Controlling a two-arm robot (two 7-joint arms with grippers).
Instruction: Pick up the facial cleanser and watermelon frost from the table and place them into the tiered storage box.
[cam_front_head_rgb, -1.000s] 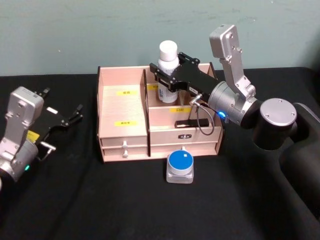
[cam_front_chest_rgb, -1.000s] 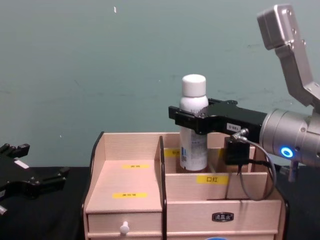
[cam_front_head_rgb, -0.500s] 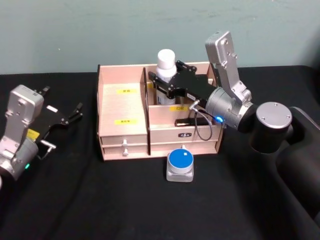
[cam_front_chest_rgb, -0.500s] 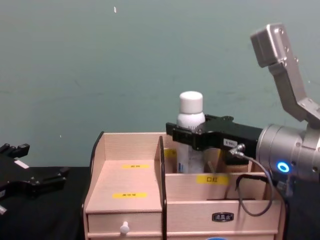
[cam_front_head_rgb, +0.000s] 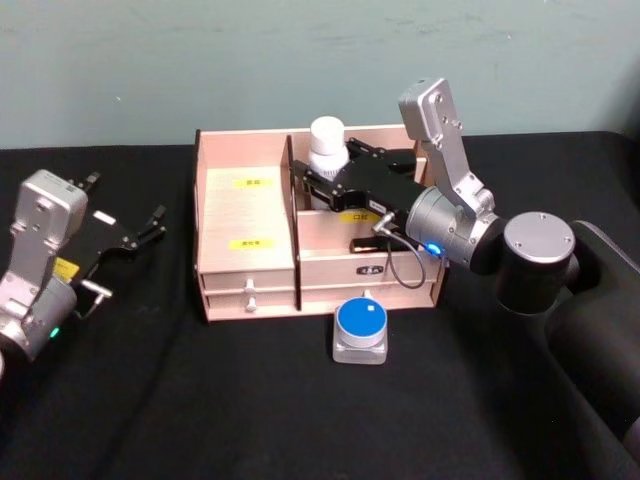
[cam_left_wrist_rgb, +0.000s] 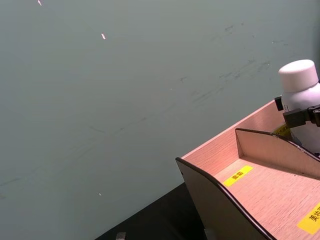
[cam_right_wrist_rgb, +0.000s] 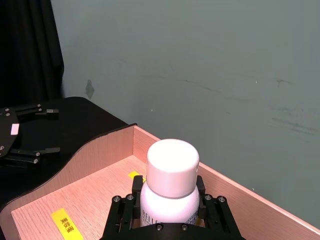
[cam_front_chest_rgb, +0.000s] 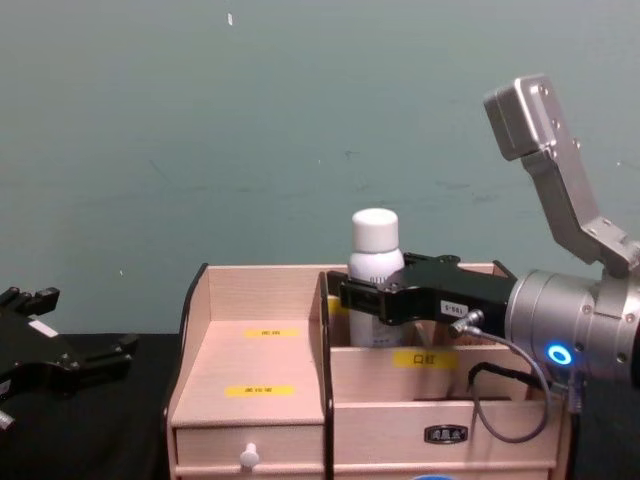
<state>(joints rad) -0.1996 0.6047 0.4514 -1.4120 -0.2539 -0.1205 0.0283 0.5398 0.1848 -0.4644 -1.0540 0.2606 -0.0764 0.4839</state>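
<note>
Now, head view, right gripper (cam_front_head_rgb: 324, 180): clamped on the white-capped bottle (cam_front_head_rgb: 327, 135) at upper centre of frame. The bottle is held upright, judged so that it can be set straight into a rear compartment of the tiered storage box (cam_front_head_rgb: 245, 215).
Head view, blue-topped square container (cam_front_head_rgb: 360, 325): left on the table (cam_front_head_rgb: 200, 400) at lower centre, just in front of the box. It is judged to be the second item, not yet taken.
Head view, left gripper (cam_front_head_rgb: 125, 203): parked at the left edge with fingers spread, well apart from the box. The right arm's path is thereby kept free, it is judged.
Left wrist view, bottle (cam_left_wrist_rgb: 298, 80): the cap is seen above the box wall (cam_left_wrist_rgb: 215, 200), beyond a curved divider.
Right wrist view, grip (cam_right_wrist_rgb: 170, 215): the bottle (cam_right_wrist_rgb: 173, 160) is pinched from both sides below the cap, so the label is partly covered.
Chest view, bottle (cam_front_chest_rgb: 375, 235): at centre of frame, its body is partly sunk behind the labelled tier of the box (cam_front_chest_rgb: 260, 360). Whether the base is seated cannot be told.
Chest view, identity: which item is the cleanser and which the frost cannot be told.
</note>
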